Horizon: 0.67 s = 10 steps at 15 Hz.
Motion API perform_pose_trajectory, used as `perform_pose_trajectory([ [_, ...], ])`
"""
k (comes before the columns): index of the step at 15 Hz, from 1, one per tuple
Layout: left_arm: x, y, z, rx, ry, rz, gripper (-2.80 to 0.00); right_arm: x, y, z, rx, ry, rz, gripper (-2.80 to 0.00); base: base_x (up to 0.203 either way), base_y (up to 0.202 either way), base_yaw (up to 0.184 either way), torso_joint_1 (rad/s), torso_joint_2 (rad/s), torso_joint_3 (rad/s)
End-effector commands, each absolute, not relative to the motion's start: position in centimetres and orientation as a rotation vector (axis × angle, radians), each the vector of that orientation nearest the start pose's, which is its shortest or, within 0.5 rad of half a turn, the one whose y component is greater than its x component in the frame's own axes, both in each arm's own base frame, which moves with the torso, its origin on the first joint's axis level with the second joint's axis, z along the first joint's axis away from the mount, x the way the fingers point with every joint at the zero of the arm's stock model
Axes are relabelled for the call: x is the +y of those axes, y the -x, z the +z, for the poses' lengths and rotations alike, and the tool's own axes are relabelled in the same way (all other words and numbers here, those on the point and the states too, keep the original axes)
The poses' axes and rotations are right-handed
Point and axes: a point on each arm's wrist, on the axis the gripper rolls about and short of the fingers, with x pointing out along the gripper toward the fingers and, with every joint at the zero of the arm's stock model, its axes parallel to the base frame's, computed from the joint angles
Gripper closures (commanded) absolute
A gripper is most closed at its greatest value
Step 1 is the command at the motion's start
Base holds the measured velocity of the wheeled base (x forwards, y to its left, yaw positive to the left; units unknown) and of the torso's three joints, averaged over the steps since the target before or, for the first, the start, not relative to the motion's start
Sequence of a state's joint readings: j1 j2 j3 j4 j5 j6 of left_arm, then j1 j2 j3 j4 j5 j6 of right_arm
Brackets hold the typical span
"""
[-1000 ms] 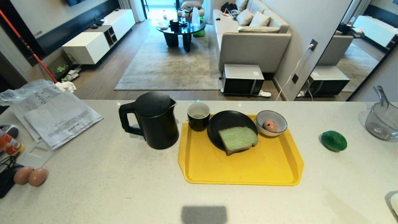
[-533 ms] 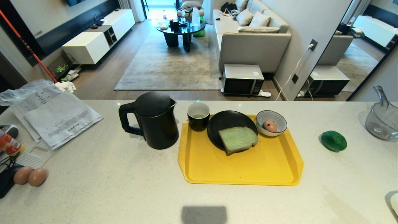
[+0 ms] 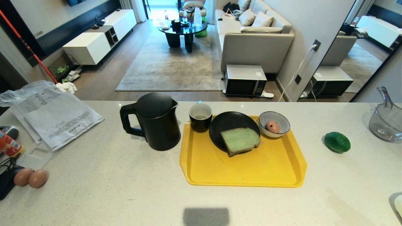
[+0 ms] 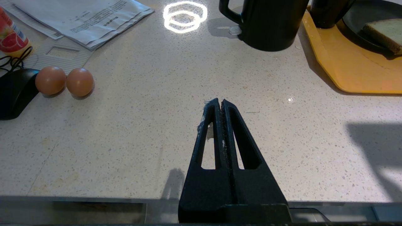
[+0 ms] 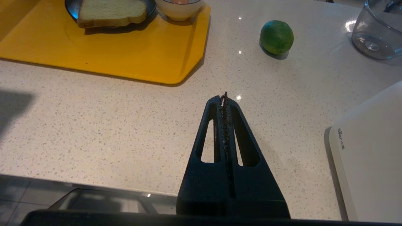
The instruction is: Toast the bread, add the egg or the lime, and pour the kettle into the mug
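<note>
The pale green bread (image 3: 240, 141) lies on a black plate (image 3: 227, 122) on a yellow tray (image 3: 245, 169). The tan-pink egg (image 3: 273, 127) sits in a striped bowl (image 3: 274, 124) at the tray's far right corner. The black mug (image 3: 200, 117) stands at the tray's far left corner, and the dark kettle (image 3: 155, 121) is just left of it. The lime (image 3: 337, 142) lies on the counter right of the tray. My left gripper (image 4: 219, 102) is shut and empty over the near counter edge. My right gripper (image 5: 223, 97) is shut and empty too. Neither arm shows in the head view.
Papers (image 3: 56, 117) lie at the far left, with two brown eggs (image 3: 30, 177) nearer. A clear glass jug (image 3: 385, 121) stands at the far right. A white appliance (image 5: 370, 150) sits at the near right corner. Beyond the counter lies a living room.
</note>
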State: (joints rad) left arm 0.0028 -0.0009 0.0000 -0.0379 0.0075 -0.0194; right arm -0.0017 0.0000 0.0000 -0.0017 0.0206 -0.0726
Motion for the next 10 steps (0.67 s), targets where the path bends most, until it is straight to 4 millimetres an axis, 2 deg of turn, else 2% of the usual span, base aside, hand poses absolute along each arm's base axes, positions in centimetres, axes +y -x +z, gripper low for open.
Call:
perform_pose_trajectory([
  [1,0.01,2.20,7.55,-0.028,0.020,0.010,0.00,0.04,2.28,7.55,-0.001,0.072,0.017,0.00,0.000,0.000,0.000,0.000,0.00,0.000],
  [10,0.01,2.20,7.55,-0.028,0.020,0.010,0.00,0.04,2.28,7.55,-0.001,0.072,0.017,0.00,0.000,0.000,0.000,0.000,0.00,0.000],
])
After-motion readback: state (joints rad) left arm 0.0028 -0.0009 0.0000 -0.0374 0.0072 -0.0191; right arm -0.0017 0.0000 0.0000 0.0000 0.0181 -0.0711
